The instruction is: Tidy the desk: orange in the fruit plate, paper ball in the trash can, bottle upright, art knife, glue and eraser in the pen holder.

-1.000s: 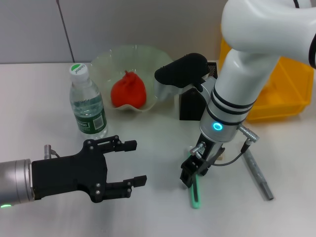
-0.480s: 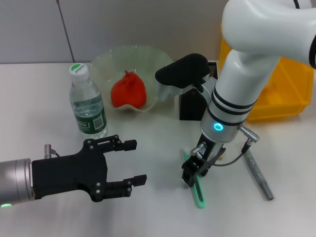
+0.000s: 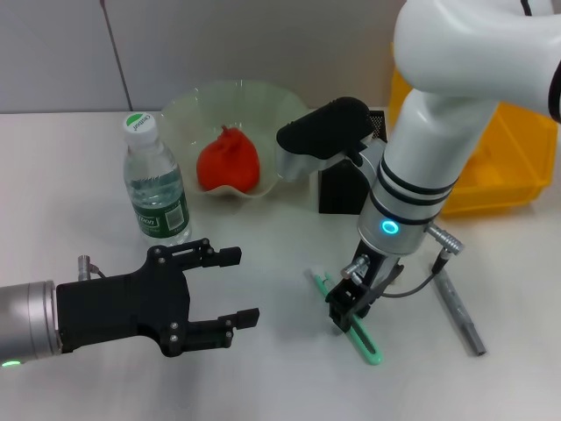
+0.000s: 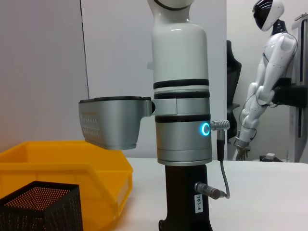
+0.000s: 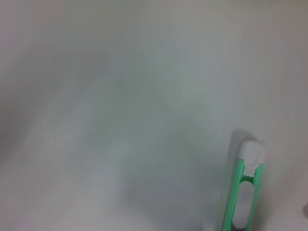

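The art knife [image 3: 347, 318], a slim green one, lies flat on the white desk [image 3: 263, 263] right under the right gripper [image 3: 348, 307]. It runs slantwise, one end poking out toward the bottle side, the other toward the near edge of the desk. The right gripper is down on the knife's middle, but whether its fingers have closed on it cannot be told from these views. The right wrist view shows the knife's [image 5: 243, 192] pale tip against bare desk.

Nearer the robot and well to the left of that claw, the left gripper [image 3: 230, 288] hangs over the desk with its black fingers spread wide, holding nothing.

Just to the right of the right gripper a grey pen-like tool [image 3: 458, 307] lies on the desk. Beyond the claw stands the black mesh pen holder [image 3: 337, 189], touching nothing that can be seen. Farther left, the bottle [image 3: 155, 184] stands upright with its green cap on. Behind it sits the clear fruit plate [image 3: 232, 110] with the orange [image 3: 228, 162] in it, and at the far right a yellow bin [image 3: 491, 167].
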You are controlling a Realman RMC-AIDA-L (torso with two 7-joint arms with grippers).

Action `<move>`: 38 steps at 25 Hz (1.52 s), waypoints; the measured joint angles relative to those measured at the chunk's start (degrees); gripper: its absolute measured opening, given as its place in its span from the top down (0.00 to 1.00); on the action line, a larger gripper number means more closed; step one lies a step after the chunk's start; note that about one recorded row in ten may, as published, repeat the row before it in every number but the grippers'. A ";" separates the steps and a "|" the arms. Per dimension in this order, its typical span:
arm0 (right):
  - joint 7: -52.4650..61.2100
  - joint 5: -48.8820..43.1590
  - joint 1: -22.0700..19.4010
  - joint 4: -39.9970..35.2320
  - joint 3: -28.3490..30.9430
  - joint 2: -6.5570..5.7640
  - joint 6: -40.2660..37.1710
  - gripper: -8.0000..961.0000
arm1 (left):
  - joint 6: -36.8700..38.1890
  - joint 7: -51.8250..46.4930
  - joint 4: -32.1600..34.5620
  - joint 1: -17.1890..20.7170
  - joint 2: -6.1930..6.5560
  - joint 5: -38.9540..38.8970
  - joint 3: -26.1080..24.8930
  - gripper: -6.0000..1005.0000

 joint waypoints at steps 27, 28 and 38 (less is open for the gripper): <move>-0.70 -0.68 0.06 -0.12 -0.67 0.00 1.55 0.72 | 0.06 0.00 0.00 0.00 0.00 0.00 0.00 0.25; -0.70 -0.68 0.06 -0.12 -0.67 0.00 1.55 0.72 | 0.07 0.05 0.00 0.00 0.00 0.00 0.01 0.25; -0.89 -0.59 0.21 -0.12 -1.36 0.00 2.12 0.72 | 0.10 0.20 0.00 -0.13 0.00 0.00 0.01 0.25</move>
